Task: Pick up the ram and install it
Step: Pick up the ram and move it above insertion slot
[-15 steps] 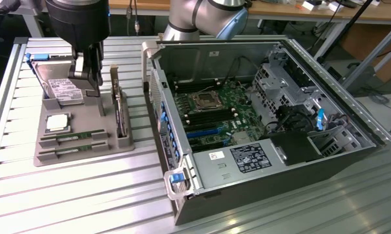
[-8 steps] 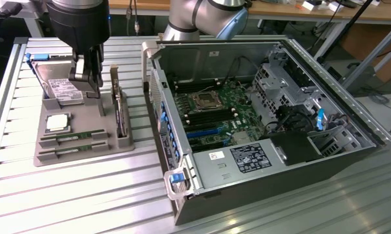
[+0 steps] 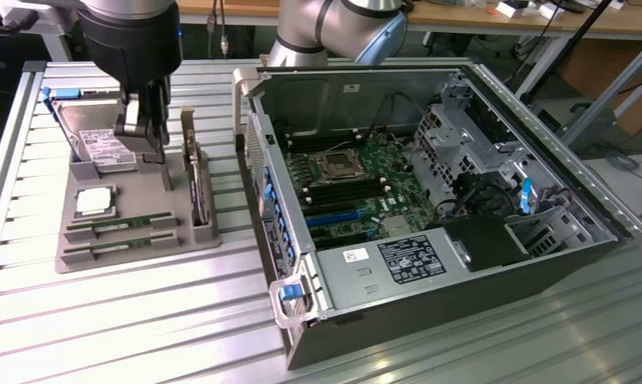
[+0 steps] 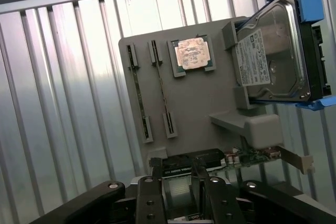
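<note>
I hang over a slatted metal table (image 3: 139, 320). The biggest thing on it is an open computer case (image 3: 352, 88) lying on its side, toward the exterior view's right, with its motherboard facing up. Beside it, toward that view's left, sits a grey holder tray (image 3: 139, 196).

My gripper (image 3: 148, 136) (image 4: 177, 174) is above the far end of this tray, between the hard drive (image 3: 97, 140) in its blue caddy and the expansion card (image 3: 196, 184) standing on edge. My jaws are spread apart with nothing between them and are not touching any part.

The ram (image 3: 123, 222) is at the tray's near end, just past the CPU (image 3: 94, 202) from me. It seems to stand on its thin edge in a slot, though it is too slim for me to be sure how deep it sits. Its long axis runs across the tray from the exterior view's left to its right, crosswise to the expansion card. A second stick (image 3: 123, 242) lies parallel just beside it, nearer the tray's front edge.
</note>
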Action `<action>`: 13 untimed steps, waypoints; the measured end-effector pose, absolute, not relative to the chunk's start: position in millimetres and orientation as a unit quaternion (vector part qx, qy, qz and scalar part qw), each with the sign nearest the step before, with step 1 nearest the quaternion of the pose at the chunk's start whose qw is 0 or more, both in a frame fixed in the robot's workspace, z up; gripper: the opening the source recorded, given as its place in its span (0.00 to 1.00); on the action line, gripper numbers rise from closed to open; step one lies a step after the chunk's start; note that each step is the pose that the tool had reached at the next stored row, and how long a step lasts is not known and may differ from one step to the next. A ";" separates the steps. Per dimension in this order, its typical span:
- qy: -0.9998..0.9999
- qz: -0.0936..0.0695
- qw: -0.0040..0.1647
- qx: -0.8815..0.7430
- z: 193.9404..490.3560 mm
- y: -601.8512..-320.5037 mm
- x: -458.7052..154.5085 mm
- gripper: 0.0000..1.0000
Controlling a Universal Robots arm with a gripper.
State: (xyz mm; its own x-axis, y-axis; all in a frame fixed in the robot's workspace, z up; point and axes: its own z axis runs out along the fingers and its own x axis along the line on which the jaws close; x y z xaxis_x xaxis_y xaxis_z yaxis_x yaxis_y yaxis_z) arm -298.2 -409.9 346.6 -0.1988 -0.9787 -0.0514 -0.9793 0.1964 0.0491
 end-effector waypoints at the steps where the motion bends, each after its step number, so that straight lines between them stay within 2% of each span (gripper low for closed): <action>1: 0.773 0.035 0.004 -0.633 346.2 -409.9 -298.3 0.36; 13: 0.773 0.036 0.005 -0.633 341.4 -409.9 -298.4 0.36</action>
